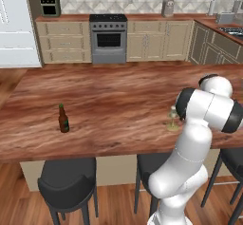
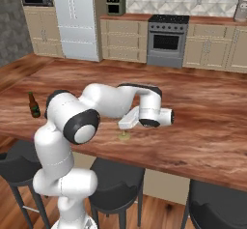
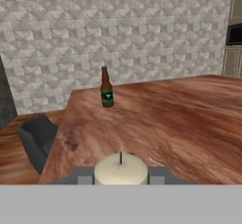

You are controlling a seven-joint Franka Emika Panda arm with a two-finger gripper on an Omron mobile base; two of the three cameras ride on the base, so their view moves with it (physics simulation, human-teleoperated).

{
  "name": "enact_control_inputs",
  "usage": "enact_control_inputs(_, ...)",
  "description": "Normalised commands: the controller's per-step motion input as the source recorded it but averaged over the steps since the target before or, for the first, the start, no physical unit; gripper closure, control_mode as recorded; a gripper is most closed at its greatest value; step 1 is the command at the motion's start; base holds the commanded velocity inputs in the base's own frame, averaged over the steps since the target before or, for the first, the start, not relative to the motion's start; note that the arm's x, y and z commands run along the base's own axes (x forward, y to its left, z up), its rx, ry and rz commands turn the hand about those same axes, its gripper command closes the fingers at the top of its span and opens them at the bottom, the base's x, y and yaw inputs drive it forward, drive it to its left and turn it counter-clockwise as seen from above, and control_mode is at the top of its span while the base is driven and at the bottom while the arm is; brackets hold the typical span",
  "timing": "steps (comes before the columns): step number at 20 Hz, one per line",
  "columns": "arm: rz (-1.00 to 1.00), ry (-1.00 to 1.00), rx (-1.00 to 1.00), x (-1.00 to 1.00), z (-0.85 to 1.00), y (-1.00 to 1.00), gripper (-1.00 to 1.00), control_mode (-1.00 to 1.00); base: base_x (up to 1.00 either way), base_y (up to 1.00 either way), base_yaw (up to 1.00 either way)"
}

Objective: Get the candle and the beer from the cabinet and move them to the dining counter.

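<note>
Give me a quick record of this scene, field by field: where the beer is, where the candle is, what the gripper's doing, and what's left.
beer: upright on the dining counter, toward its left end
candle: between the gripper's fingers, foot at the counter top
gripper: closed around the candle
contact candle-beer: apart
remaining: release the candle

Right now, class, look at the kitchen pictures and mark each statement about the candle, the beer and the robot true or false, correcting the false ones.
1. The beer stands upright on the dining counter. True.
2. The candle is inside a cabinet. False: it is at the dining counter, between the fingers.
3. The beer lies on its side. False: it is upright.
4. Black stools stand along the dining counter's near edge. True.
5. The gripper is shut on the beer. False: the beer stands apart from it.
</note>
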Motion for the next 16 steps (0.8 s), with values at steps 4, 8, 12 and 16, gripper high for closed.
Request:
enact_control_inputs(4,0.01,0.00,0.00,0.08,-0.14,0.00,1.00,-1.00,0.00,0.00,0.00)
enact_control_inputs(8,0.01,-0.01,0.00,0.19,-0.06,-0.01,1.00,-1.00,0.00,0.00,0.00)
enact_control_inputs(12,0.02,-0.01,0.00,0.26,-0.01,0.00,1.00,-1.00,0.00,0.00,0.00)
enact_control_inputs(16,0.02,0.00,0.00,0.29,-0.07,0.00,1.00,-1.00,0.00,0.00,0.00)
